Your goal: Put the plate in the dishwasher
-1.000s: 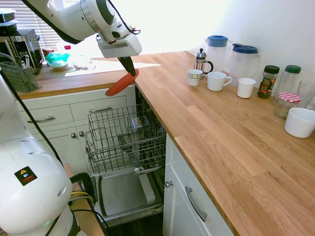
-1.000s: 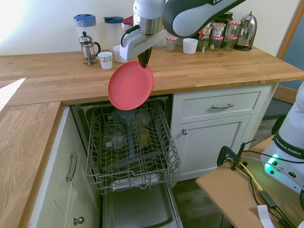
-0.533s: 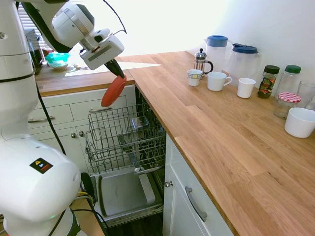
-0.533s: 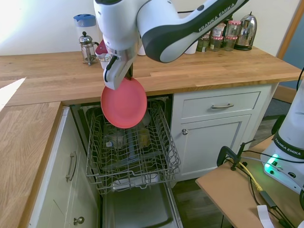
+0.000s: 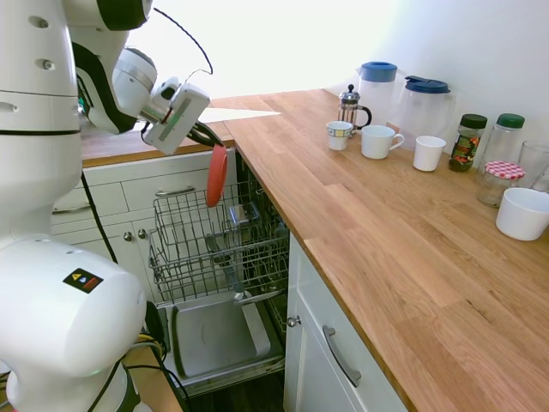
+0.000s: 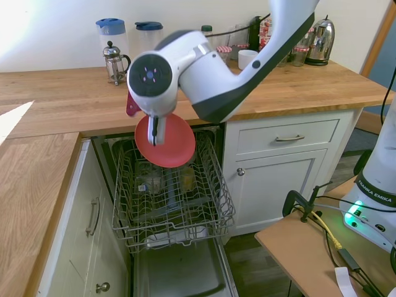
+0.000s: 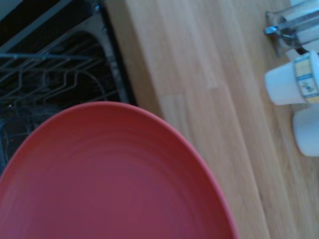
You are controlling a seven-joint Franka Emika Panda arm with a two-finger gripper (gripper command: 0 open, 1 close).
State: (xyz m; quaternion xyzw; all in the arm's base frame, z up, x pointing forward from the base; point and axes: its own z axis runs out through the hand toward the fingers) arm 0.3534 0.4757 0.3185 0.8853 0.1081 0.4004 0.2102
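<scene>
While the dishwasher (image 6: pixel 170 204) stands open between white cabinet fronts, door dropped flat and wire rack (image 5: pixel 219 240) pulled out, the arm hangs the plate (image 6: pixel 166 141) in the air above the rack's back part. Plate is red, turned on edge, nearly upright; seen edge-on in the first exterior view (image 5: pixel 216 175), face-on in the second, and filling the wrist view (image 7: pixel 109 179). Gripper (image 5: pixel 208 137) holds its upper rim, jaws clamped on the plate, the fingers plainly seen reaching from the hand to the rim.

Step in hand, as I judge it: carry phase done, lowering into the rack already begun. Plate is clear of the wires, not touching. Next move calls for a straight descent keeping the plate upright so its edge slots between the tines, then release only once the rack bears it.

Around: wood worktop (image 5: pixel 360 215) just beside the rack opening; the plate hangs close to its edge, so sideways drift could clip it. Some items already sit deep in the rack (image 6: pixel 162 179), too dim to name, and may block a slot. On the worktop, well apart: two jugs (image 5: pixel 403 94), coffee press (image 5: pixel 350 105), white mugs (image 5: pixel 377 141), jars (image 5: pixel 489 154), white bowl (image 5: pixel 523 213). None in the path.
</scene>
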